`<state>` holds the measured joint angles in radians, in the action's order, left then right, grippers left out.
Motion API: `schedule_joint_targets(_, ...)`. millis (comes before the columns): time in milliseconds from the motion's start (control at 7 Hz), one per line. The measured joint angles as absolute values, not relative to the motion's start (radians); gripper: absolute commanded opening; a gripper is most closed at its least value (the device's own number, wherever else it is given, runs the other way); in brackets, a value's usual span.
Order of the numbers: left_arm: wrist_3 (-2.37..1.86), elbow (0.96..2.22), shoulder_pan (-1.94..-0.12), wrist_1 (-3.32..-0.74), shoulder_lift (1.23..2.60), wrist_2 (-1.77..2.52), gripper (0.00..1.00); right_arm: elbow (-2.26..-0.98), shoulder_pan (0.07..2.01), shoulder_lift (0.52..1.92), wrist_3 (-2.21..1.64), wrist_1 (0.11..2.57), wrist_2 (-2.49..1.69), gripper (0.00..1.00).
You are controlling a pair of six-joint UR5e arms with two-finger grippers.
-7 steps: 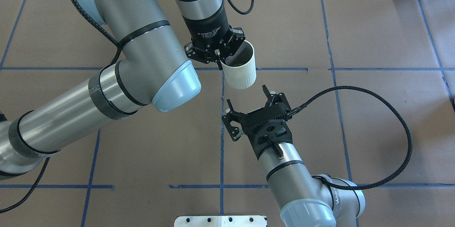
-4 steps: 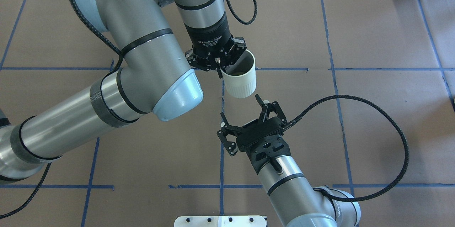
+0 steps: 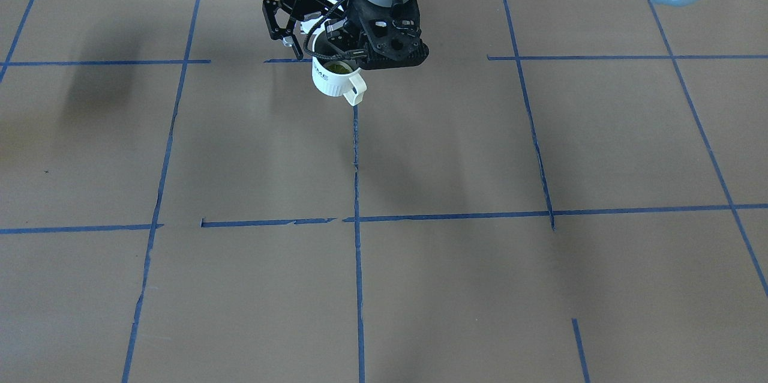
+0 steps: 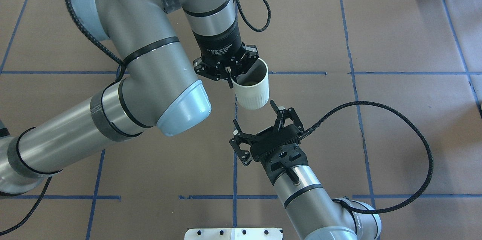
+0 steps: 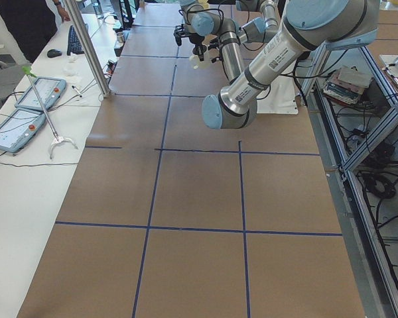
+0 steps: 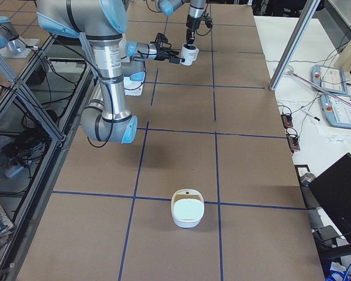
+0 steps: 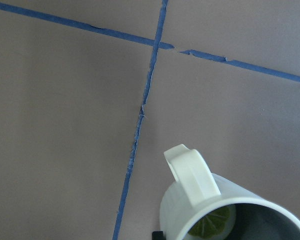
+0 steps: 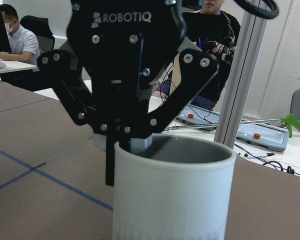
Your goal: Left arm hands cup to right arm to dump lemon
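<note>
Overhead exterior view gives us the clearest reading. The left claw (image 4: 230, 75) is closed on the cup (image 4: 253, 95), pinching its wall at the rim. The cup hangs from this claw above the counter (image 4: 395, 149) and rests on nothing. From the right wrist camera we see how the pinch is made: one finger goes inside the cup and the other one lies outside on the wall. The cup is about upright below this claw, with its mouth up. At its bottom we see a yellow-green piece of lemon (image 7: 212, 226). The handle (image 3: 354, 92) is on the side of the cup that is turned away from the right claw (image 4: 253, 112).

The right claw is wide, with both fingers spread and nothing between them. It points at the cup, which is just in front of its fingertips and about centred on the gap. We cannot tell whether the tips touch the wall; in the overhead view one tip is very near to the base of the cup.

The left arm (image 4: 143, 78) bends over the counter behind its claw, and the right arm (image 4: 301, 183) reaches in from the robot's side. Blue tape lines (image 4: 301, 73) make a grid on the counter under both claws. In the exterior right view a white container (image 6: 188, 213) stands on the counter, well apart from both claws.
</note>
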<state>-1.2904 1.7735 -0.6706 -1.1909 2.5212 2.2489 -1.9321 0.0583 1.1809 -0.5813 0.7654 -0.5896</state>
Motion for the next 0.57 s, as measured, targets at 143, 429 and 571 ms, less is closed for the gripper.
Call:
schedule_joint_targets(143,-1.290,1.780,-0.666,-1.191,2.518,2.249,0.00,-1.932,0.059,1.178,-0.581,0.760,-0.589,0.99)
schedule_joint_targets(429,-1.292,1.791,-0.653,-1.189,2.518,2.248,0.00,-1.930,0.064,1.176,-0.582,0.758,-0.589,0.99)
schedule_joint_targets(571,-1.292,1.799,-0.644,-1.186,2.518,2.247,0.00,-1.930,0.066,1.175,-0.583,0.759,-0.590,0.99)
